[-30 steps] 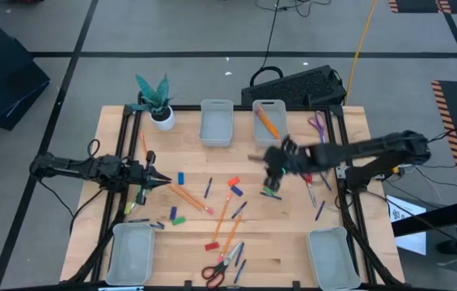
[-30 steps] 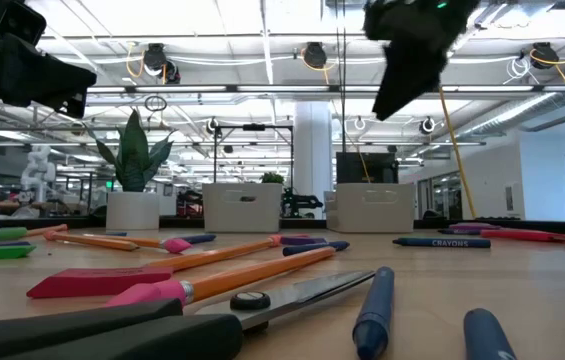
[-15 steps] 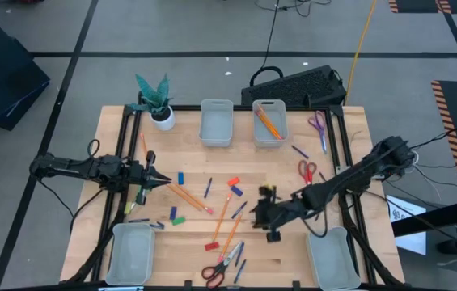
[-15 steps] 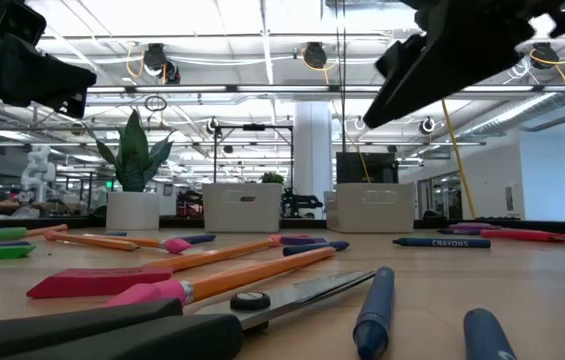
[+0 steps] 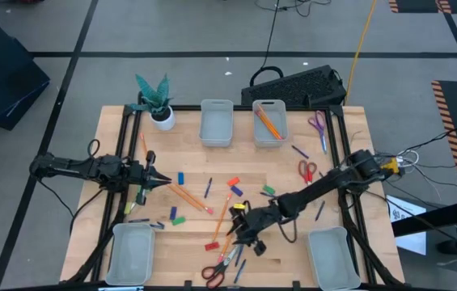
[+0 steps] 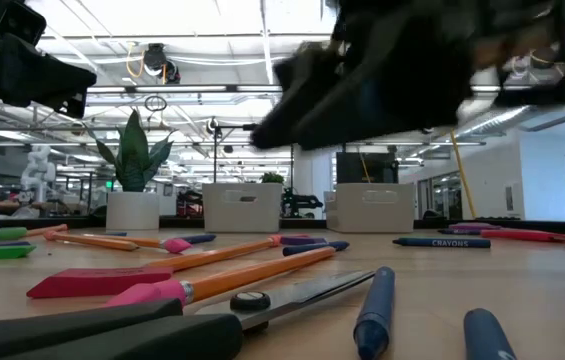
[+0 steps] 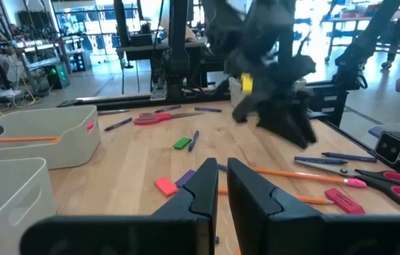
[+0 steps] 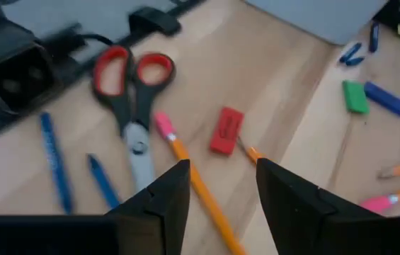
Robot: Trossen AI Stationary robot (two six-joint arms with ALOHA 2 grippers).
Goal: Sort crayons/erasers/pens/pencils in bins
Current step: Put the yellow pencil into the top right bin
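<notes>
Dark blue label: one crayon (image 6: 441, 242) reads "CRAYONS" in the low view, lying on my table (image 5: 293, 246).
Bins: far right bin (image 5: 269, 124) holds orange pencils (image 5: 268, 124); far left bin (image 5: 217, 123) and both near bins (image 5: 131, 251) (image 5: 330, 255) look empty.
Loose items: pencils (image 5: 222, 217), pens (image 5: 239, 208), erasers (image 5: 234, 191) and scissors (image 5: 220, 267) scattered mid-table.
Right gripper (image 8: 218, 188): I see its fingers parted, holding nothing, above a red eraser (image 8: 226, 130) and a pencil (image 8: 198, 185).
Change: my right arm has swung from beside the far bins to the near-centre clutter.
Left gripper (image 7: 219, 191): nearly closed, empty, parked at the left edge.
</notes>
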